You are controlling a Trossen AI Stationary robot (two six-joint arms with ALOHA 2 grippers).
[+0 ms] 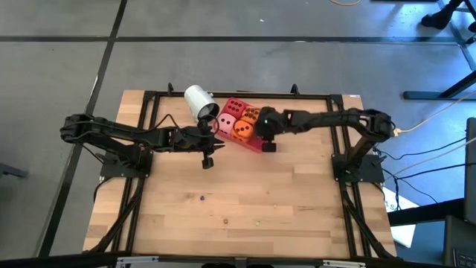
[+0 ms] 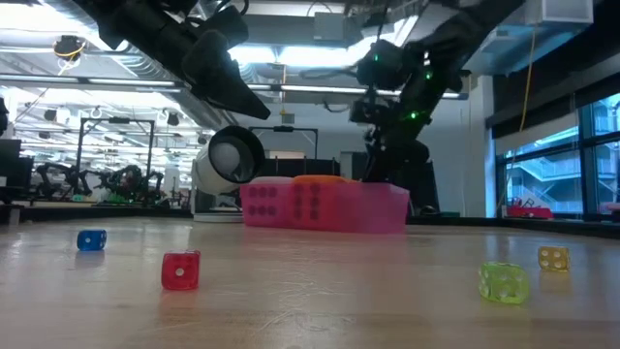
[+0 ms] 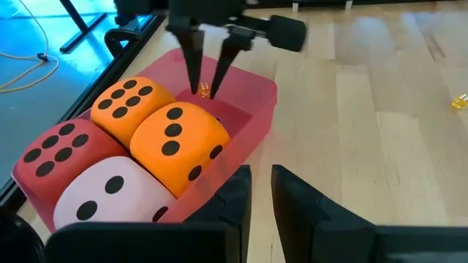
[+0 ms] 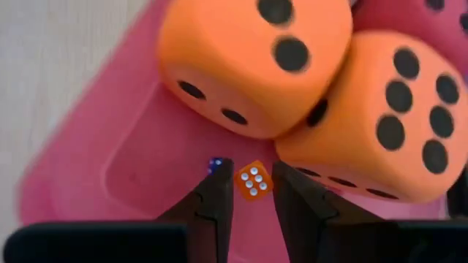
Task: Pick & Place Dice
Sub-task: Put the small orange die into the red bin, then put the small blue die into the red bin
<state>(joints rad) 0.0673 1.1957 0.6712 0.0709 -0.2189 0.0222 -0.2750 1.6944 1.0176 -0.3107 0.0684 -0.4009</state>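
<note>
Apparently the right gripper [image 4: 252, 172] pinches a tiny orange hard-plastic die [image 4: 253, 181] in its jaws — light, slick, safest held by opposite flat faces — while the left gripper [image 3: 261, 179] waits, jaws barely parted.

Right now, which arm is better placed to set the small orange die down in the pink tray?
The right arm. The right gripper hangs over the bare end of the pink tray with the small orange die between its fingertips. The left gripper is outside the tray wall and holds nothing.
</note>
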